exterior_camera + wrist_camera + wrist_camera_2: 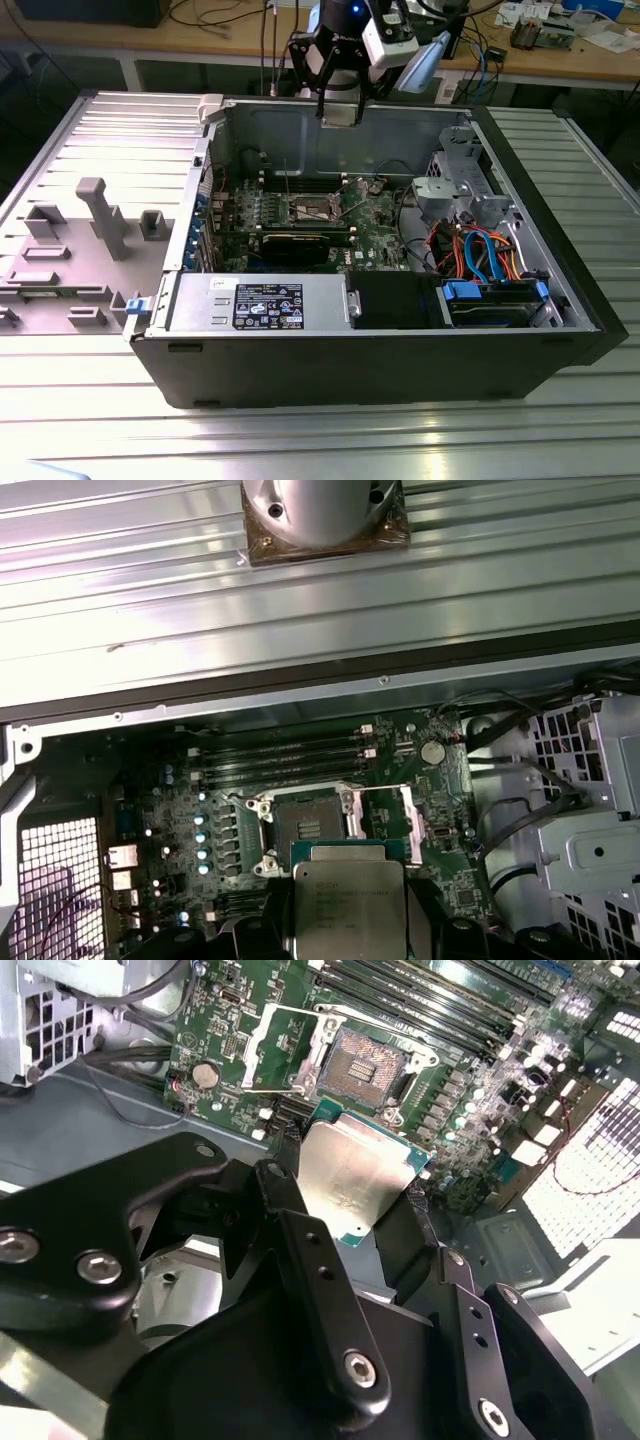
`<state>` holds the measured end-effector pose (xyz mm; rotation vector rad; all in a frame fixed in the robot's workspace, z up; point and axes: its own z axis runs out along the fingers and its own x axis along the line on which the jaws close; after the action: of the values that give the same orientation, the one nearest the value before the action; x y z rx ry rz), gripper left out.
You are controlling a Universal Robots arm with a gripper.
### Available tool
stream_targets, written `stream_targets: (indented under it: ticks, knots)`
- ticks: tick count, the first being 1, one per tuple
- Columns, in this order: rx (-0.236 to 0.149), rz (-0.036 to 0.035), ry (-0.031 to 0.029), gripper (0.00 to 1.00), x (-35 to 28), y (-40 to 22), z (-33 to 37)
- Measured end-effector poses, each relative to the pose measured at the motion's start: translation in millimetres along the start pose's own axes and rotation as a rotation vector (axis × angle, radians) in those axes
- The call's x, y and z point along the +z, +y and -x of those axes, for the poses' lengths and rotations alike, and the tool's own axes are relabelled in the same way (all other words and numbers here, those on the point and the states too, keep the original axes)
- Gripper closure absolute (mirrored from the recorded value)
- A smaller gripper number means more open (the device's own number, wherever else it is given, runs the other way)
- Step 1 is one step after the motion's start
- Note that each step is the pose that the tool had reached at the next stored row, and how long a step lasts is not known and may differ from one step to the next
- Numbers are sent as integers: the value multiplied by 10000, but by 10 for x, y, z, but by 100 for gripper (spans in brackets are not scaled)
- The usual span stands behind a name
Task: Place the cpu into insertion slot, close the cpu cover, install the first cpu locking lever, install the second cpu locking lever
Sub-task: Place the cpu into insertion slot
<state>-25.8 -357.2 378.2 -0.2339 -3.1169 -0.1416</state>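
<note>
Gripping the cpu by two opposite edges, the tool is clenched on it, black fingers either side, silver top facing the second wrist cam. The chip hangs over the green motherboard, near the insertion slot but not in it; the slot's dark centre is bare. The cpu cover is swung open and sits right beside the slot, w/ board showing thru its cutout. First wrist view: the cpu is just short of the slot, w/ long memory slots on the slot's far side. Exterior view: the arm hangs over the back wall of the open pc case, which lies on the ribbed metal surface.
</note>
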Motion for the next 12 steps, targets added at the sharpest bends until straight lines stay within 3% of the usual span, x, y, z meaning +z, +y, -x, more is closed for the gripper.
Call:
stream_targets:
  ticks: [3, 12]
  knots:
    - [182, 5, -17, 46, 1, 0, -4]
    - [207, 6, -20, 46, 1, -1, -5]
